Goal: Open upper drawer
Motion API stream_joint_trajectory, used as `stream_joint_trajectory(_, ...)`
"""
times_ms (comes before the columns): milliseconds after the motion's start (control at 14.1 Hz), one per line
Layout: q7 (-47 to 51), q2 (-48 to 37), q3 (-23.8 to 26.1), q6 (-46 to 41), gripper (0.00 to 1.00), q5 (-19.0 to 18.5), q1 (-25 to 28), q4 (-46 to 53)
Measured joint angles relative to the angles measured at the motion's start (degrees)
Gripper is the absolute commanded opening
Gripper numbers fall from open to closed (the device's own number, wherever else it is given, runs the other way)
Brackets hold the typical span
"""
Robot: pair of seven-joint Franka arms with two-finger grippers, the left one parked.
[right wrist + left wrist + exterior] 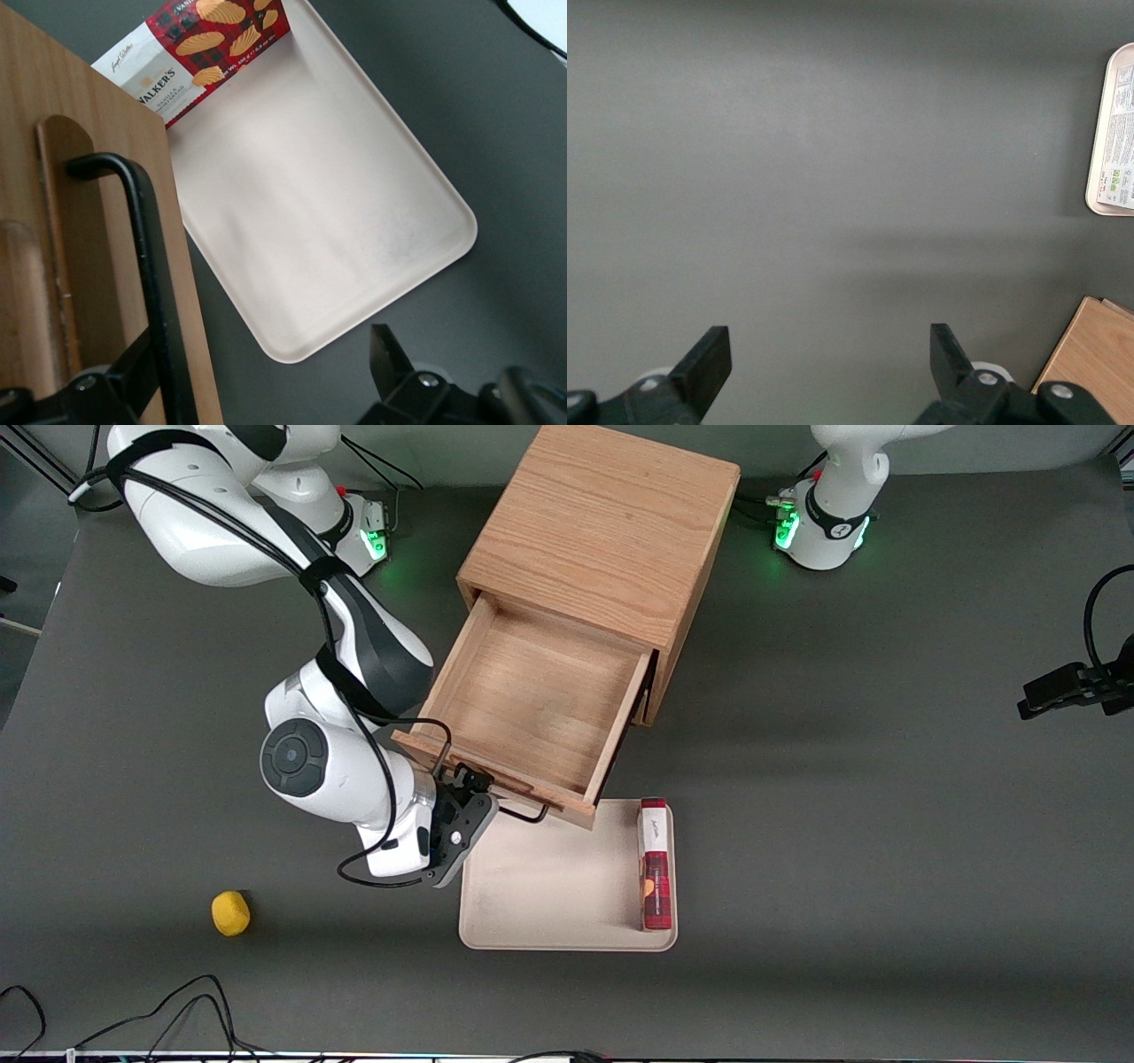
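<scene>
Light-oak upper drawer (532, 708) of wooden cabinet (602, 531) at desk centre: pulled approx. fully out, interior exposed. Black 2-finger gripper (474, 793) at its black wire handle (146, 266), fingers apart. Task appears near-complete; remaining: retract.

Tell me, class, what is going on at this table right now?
A robot arm is working at a small wooden cabinet. The upper drawer stands pulled well out, empty, its front over the edge of a beige tray. The gripper is at the drawer's black handle, fingers open around it. A red biscuit box lies on the tray, and a yellow ball sits apart.
</scene>
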Motion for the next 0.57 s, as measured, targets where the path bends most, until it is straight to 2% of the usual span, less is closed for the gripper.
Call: stream_joint_trajectory(566, 3.03, -5.47, 0.09, -8.23, 1.0, 0.63, 0.03, 2.73)
